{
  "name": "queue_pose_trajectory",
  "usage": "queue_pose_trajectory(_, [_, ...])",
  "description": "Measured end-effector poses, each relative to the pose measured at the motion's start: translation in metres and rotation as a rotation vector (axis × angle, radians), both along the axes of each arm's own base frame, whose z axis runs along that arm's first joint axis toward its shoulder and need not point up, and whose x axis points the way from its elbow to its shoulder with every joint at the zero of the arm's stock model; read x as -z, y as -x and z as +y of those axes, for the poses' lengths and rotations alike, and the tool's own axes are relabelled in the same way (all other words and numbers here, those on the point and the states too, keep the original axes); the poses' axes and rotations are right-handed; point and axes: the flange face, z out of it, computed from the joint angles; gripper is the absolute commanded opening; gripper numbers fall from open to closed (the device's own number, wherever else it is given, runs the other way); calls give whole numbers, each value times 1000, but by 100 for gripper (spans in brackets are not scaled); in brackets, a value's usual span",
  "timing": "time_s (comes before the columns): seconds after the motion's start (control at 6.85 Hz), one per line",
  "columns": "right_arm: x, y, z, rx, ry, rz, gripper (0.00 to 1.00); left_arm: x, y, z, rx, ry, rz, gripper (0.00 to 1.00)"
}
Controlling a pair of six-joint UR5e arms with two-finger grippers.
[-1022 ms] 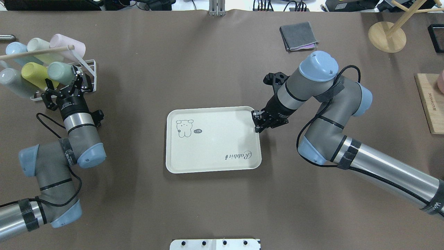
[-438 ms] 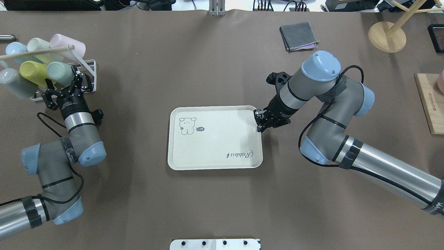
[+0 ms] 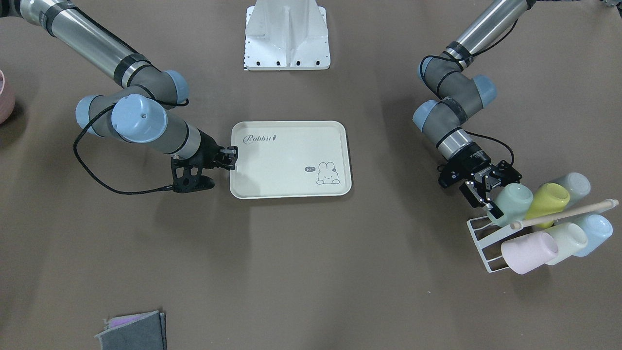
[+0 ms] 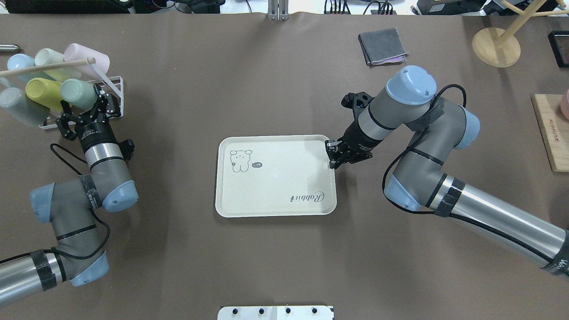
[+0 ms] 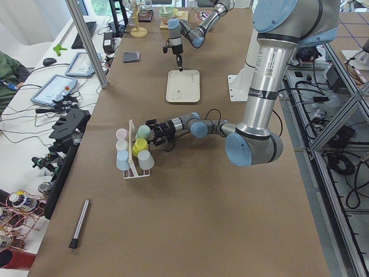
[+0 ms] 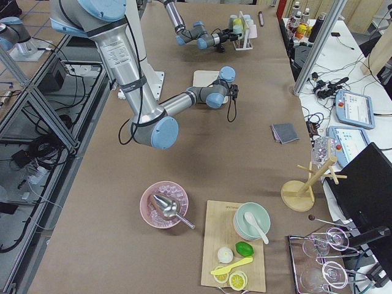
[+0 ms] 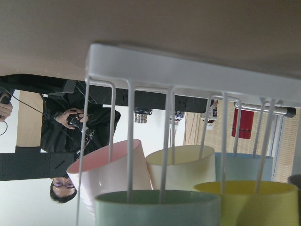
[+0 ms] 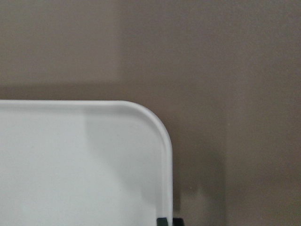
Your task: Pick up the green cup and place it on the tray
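The green cup [image 4: 78, 92] lies tilted in a white wire rack [image 4: 114, 84] at the table's far left, among several other cups. It also shows in the front-facing view [image 3: 511, 200] and the left wrist view [image 7: 157, 209]. My left gripper [image 4: 84, 106] is open, with its fingers flanking the cup's near end, and shows in the front-facing view [image 3: 491, 194]. The cream tray [image 4: 275, 186] with "Rabbit" lettering lies flat at mid-table. My right gripper [image 4: 331, 158] is shut on the rim at the tray's far right corner [image 8: 162, 136].
The rack also holds a yellow-green cup [image 4: 38, 89], a whitish-green cup [image 4: 49, 57], a pink cup [image 4: 86, 55] and a wooden dowel [image 4: 44, 66]. A folded grey cloth [image 4: 382, 44], a wooden stand [image 4: 495, 46] and a wooden board [image 4: 551, 131] lie at the right.
The tray has slid a little to the right and turned square, held by my right gripper. My left gripper has edged slightly closer to the green cup and stays open.
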Motion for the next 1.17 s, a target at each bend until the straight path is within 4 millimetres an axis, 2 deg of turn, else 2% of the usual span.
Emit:
queue_pose_trajectory(0.15, [1, -1, 0, -2, -1, -2, 82, 0, 0, 0, -1, 1, -2, 71])
queue_pose_trajectory(0.29, [3, -2, 0, -4, -2, -5, 98, 2, -1, -1, -1, 1, -2, 56])
queue_pose_trajectory(0.44, [5, -7, -1, -9, -4, -9, 99, 4, -2, -1, -2, 0, -1, 50])
queue_pose_trajectory(0.58, [4, -21, -6, -24, -5, -14, 99, 6, -1, -2, 0, -2, 2, 49])
queue_pose_trajectory(0.73, [-3, -47, -17, -55, 0, -10, 100, 9, 0, -3, 2, -4, 6, 49])
queue_pose_trajectory(0.88, [-18, -82, -30, -100, 8, 2, 100, 13, 1, -4, 2, -6, 7, 50])
queue_pose_trajectory(1.17, [-61, -156, -55, -169, -9, 62, 100, 26, 5, -6, -7, -9, 4, 51])
